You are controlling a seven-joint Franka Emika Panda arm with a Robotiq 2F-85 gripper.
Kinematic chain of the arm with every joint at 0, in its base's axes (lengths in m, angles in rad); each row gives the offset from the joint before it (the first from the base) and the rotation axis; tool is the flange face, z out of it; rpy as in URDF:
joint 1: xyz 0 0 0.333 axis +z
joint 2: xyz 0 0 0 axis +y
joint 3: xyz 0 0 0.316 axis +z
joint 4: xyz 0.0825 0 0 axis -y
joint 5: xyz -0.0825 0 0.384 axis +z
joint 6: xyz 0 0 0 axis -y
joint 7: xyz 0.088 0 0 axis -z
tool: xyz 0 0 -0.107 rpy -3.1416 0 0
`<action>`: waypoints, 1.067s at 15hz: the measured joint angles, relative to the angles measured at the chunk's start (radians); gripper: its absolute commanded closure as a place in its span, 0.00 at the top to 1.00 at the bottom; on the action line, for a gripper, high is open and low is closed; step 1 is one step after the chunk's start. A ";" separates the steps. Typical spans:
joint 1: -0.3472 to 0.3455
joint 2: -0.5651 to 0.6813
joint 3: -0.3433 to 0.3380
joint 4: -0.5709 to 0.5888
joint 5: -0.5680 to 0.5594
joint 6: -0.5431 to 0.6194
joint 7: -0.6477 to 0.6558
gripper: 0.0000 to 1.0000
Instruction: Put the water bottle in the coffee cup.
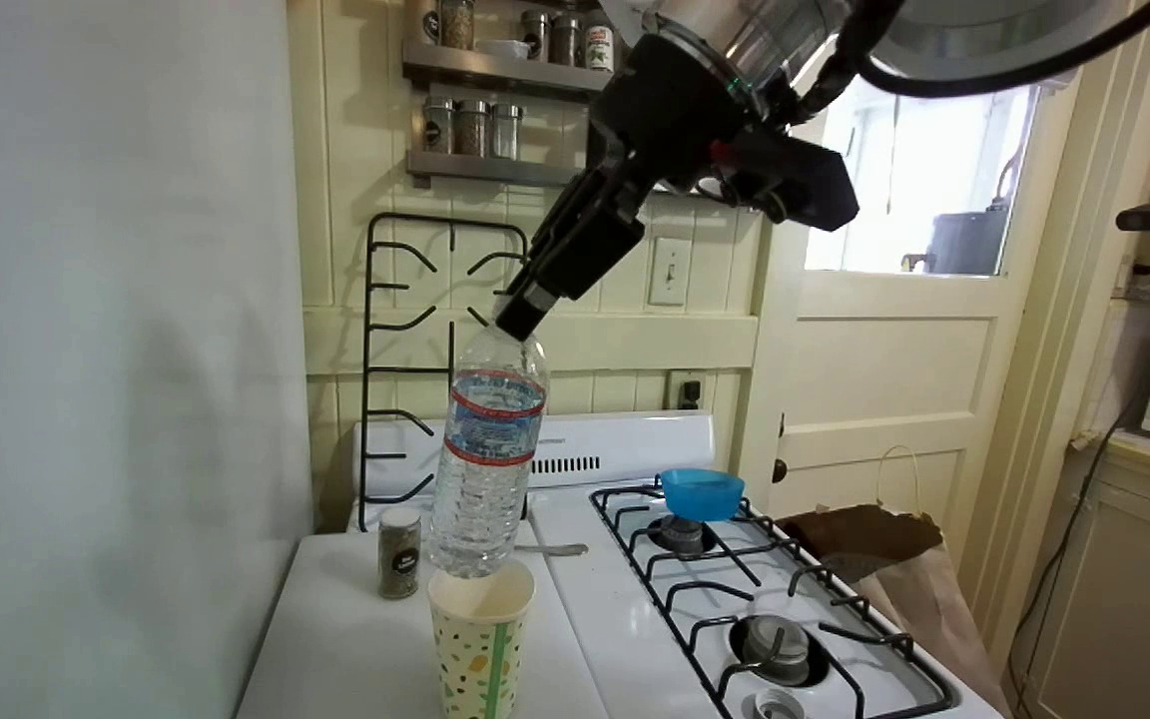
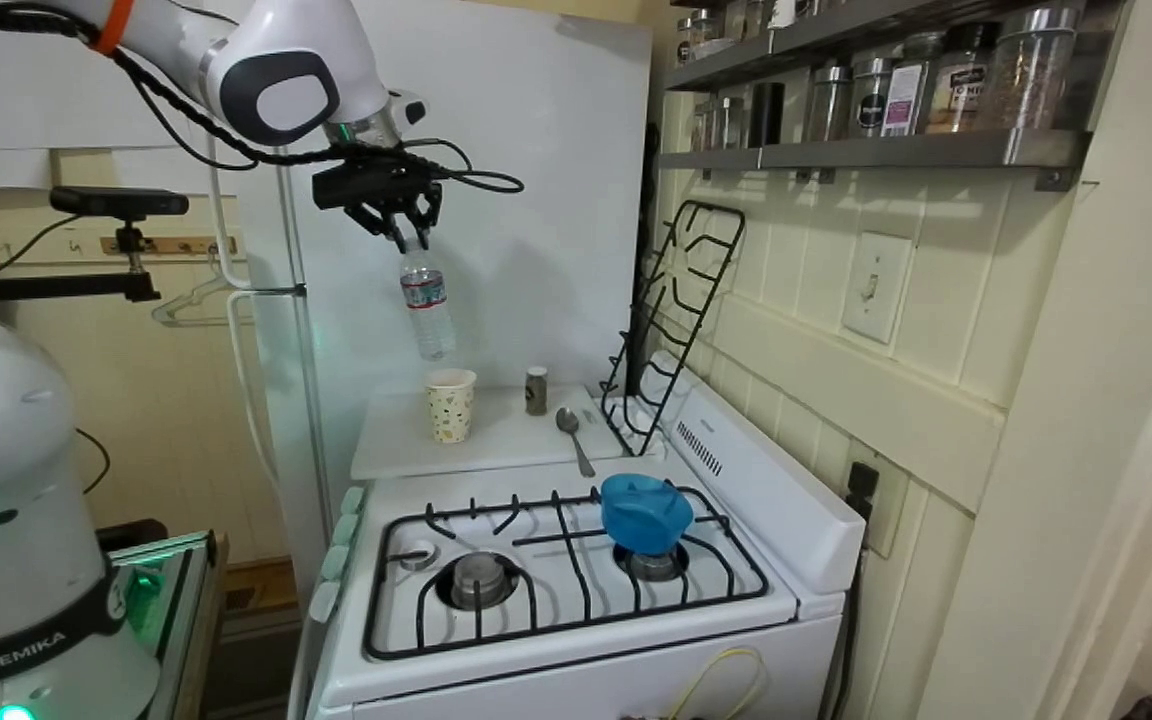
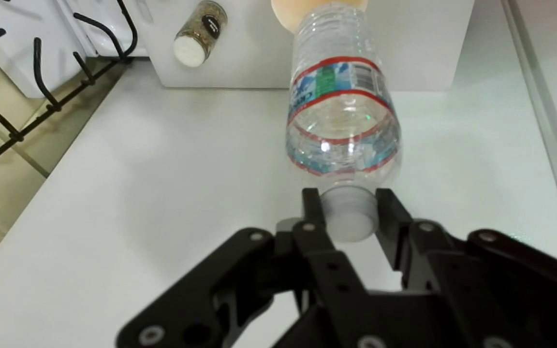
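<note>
The water bottle is clear plastic with a red and blue label; it also shows in an exterior view and in the wrist view. My gripper is shut on its pale cap, with one finger on each side in the wrist view. The bottle hangs slightly tilted. Its base is a little above the rim of the coffee cup, apart from it. The cream speckled cup stands upright on the white counter. In the wrist view the bottle hides most of the cup.
A spice jar and a spoon lie near the cup; the jar stands upright. A black grate leans against the wall. A blue bowl sits on the stove. A white fridge rises beside the counter.
</note>
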 measured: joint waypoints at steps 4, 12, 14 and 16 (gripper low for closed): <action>-0.001 0.043 0.001 0.000 -0.007 0.048 0.025 0.08; -0.023 0.093 0.005 0.001 -0.073 0.079 0.097 0.08; -0.030 0.098 0.008 0.001 -0.099 0.079 0.116 0.08; -0.034 0.103 0.010 0.001 -0.120 0.079 0.134 0.08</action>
